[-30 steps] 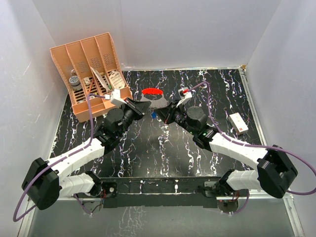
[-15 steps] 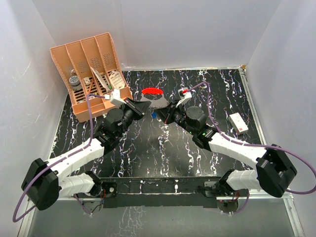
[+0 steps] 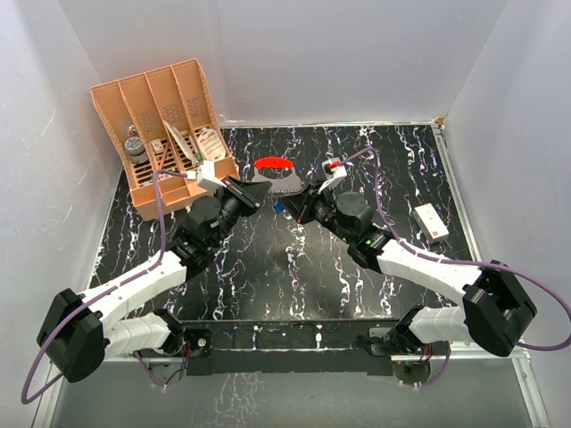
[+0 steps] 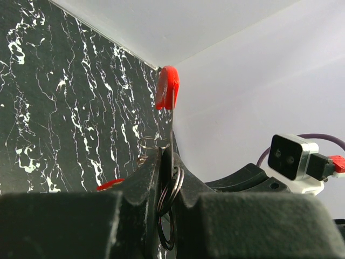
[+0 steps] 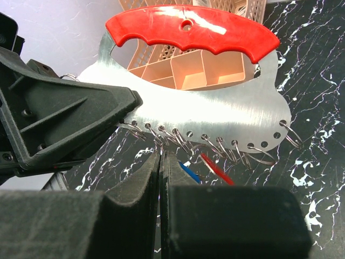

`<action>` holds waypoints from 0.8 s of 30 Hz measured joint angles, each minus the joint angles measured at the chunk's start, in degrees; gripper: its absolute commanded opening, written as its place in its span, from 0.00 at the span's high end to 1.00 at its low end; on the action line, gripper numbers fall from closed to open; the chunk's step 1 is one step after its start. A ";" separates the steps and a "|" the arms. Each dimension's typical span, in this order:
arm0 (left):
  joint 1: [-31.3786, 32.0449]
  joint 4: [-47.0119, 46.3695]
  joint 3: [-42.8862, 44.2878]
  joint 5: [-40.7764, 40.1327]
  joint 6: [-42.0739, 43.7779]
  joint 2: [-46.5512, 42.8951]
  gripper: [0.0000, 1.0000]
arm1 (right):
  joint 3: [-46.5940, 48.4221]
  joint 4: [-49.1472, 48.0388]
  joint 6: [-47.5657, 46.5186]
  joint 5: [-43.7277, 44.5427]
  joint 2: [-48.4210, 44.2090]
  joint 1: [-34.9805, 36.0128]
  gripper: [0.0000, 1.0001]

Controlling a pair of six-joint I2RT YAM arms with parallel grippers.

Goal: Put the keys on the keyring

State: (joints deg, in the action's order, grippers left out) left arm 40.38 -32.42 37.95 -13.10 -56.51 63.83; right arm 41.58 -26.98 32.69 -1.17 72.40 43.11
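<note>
The keyring is a flat silvery plate with a red handle and several wire rings along its lower edge. It is held up above the table. My left gripper is shut on the plate's left end, and the left wrist view shows the plate edge-on between its fingers. A blue key and a red key hang below the rings. My right gripper is shut, its tips right at one ring. Whether it pinches that ring I cannot tell. From above, the blue key shows between both grippers.
An orange slotted organiser with small items stands at the back left, just behind the left gripper. A small white box with a red mark lies at the right. White walls close in the black marbled table.
Almost nothing: the keyring's red handle sits a touch further left. Both arms stay where they were.
</note>
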 measured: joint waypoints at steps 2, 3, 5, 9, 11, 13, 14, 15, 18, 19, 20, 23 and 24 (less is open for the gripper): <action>0.00 0.00 0.00 -0.04 0.00 -0.20 1.00 | 0.00 -0.02 0.00 0.00 0.00 0.00 1.00; 0.00 -0.02 0.00 -0.04 0.00 -0.28 1.00 | 0.00 0.00 0.00 -0.02 0.00 0.00 1.00; 0.00 -0.04 0.00 -0.04 -0.04 -0.37 1.00 | 0.00 -0.02 0.00 -0.02 -0.02 0.00 1.00; 0.00 -0.04 0.00 -0.07 -0.09 -0.39 1.00 | 0.00 -0.02 0.02 -0.02 0.00 0.00 1.00; 0.00 -0.07 0.00 -0.07 -0.09 -0.39 1.00 | 0.00 -0.02 0.02 -0.02 0.00 0.00 1.00; 0.00 -0.07 0.00 -0.09 -0.11 -0.39 1.00 | 0.00 -0.02 0.02 -0.04 0.02 0.00 1.00; 0.00 -0.07 0.00 -0.13 -0.11 -0.39 1.00 | 0.00 -0.02 0.07 -0.04 0.09 0.00 1.00; 0.00 -0.07 0.00 -0.20 -0.11 -0.39 1.00 | 0.00 -0.02 0.20 -0.04 0.15 0.00 0.94; 0.00 -0.04 0.00 -0.57 -0.09 -0.39 1.00 | 0.00 0.02 0.39 -0.07 0.48 0.00 0.71; 0.00 -0.04 0.00 -0.68 -0.09 -0.39 1.00 | 0.00 0.04 0.68 -0.07 0.50 0.00 0.66; 0.00 -0.02 0.00 -0.83 -0.07 -0.39 1.00 | 0.00 0.04 0.70 -0.07 0.50 0.00 0.64; 0.02 -0.02 0.00 -1.27 -0.04 -0.46 1.00 | 0.00 0.07 0.61 -0.02 0.42 0.00 0.59; 0.02 0.02 0.00 -1.36 -0.04 -0.50 1.00 | 0.00 0.09 0.59 0.00 0.28 0.00 0.59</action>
State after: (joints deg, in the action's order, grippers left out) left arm 40.40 -32.40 37.95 -14.46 -56.55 63.33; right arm 41.58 -26.89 33.28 -1.17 72.69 43.11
